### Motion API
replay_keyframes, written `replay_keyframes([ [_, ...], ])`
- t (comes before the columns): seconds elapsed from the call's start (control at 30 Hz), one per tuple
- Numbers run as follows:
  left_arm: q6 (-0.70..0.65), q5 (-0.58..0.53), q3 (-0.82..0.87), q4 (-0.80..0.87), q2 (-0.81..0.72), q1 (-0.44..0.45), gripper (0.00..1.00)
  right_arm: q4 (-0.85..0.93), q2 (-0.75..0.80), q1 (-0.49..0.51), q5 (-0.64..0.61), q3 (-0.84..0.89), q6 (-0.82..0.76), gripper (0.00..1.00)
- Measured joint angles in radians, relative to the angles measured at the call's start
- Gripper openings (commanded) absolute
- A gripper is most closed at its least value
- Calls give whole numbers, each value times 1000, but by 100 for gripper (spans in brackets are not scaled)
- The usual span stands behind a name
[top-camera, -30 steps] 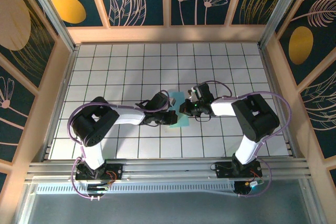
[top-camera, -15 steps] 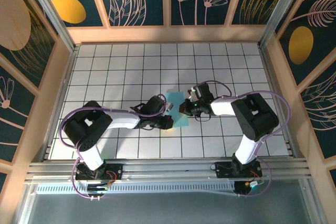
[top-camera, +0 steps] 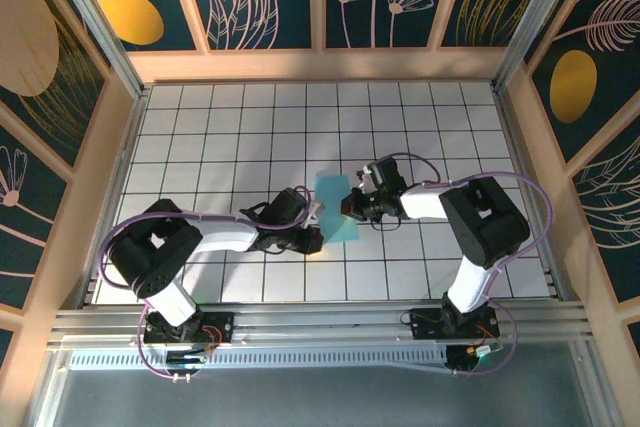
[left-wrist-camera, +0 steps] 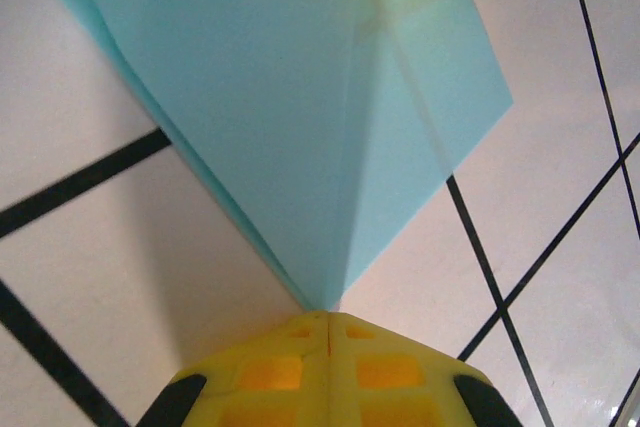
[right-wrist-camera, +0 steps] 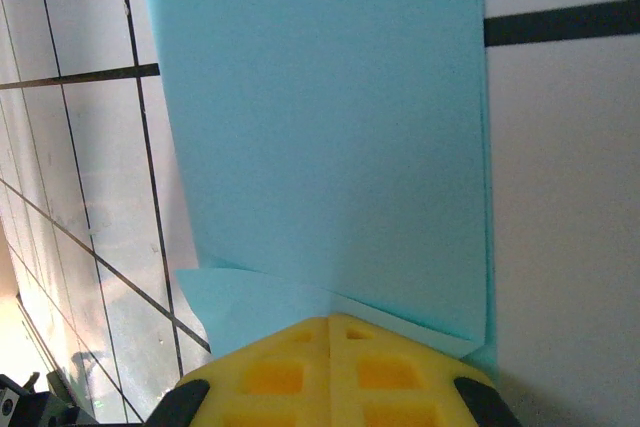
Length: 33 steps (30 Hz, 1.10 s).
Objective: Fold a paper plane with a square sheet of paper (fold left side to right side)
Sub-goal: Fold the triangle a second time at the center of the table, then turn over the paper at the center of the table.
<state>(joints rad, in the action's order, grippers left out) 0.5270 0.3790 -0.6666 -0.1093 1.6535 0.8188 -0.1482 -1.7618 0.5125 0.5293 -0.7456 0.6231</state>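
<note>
The square sheet of paper (top-camera: 332, 199) is light blue and lies folded and creased on the white grid table. In the left wrist view it (left-wrist-camera: 300, 97) narrows to a point that ends right at my left gripper (left-wrist-camera: 328, 319), whose yellow fingertips are shut together; whether they pinch that point cannot be told. From above, the left gripper (top-camera: 314, 238) sits at the paper's near-left end. My right gripper (top-camera: 349, 206) rests on the paper's right edge. Its jaws (right-wrist-camera: 330, 322) are shut, tips down on the paper (right-wrist-camera: 330, 117) beside a small folded flap.
The white table (top-camera: 220, 127) carries black grid lines. Wooden walls (top-camera: 320, 65) close it in at the back and both sides. An aluminium rail (top-camera: 320, 322) with both arm bases runs along the near edge.
My left gripper has slid toward the near left, from the paper's middle to its near pointed end, and that arm's elbow swung left. The right gripper has stayed put.
</note>
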Motion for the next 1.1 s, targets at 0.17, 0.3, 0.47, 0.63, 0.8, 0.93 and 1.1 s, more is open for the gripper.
replay_keyframes([
  [0.17,3,-1,35,14,-46,0,0,14,0,0,4,-10,-8,0],
  [0.3,35,-24,56,17,-113,-7,12,43,17,0,-5,-17,-15,24],
  [0.47,141,-52,107,-62,-209,-103,29,75,140,-16,-35,-17,-21,51],
  [0.63,234,-58,142,-174,-219,-182,39,43,308,-79,-73,14,-16,69],
  [0.8,271,-18,107,-272,-119,-189,41,-34,399,-156,-64,140,21,81],
  [0.93,276,5,58,-307,-22,-189,42,-81,411,-188,-37,230,65,83],
  [1.1,278,29,-9,-344,83,-189,34,-108,411,-193,-11,266,89,83],
])
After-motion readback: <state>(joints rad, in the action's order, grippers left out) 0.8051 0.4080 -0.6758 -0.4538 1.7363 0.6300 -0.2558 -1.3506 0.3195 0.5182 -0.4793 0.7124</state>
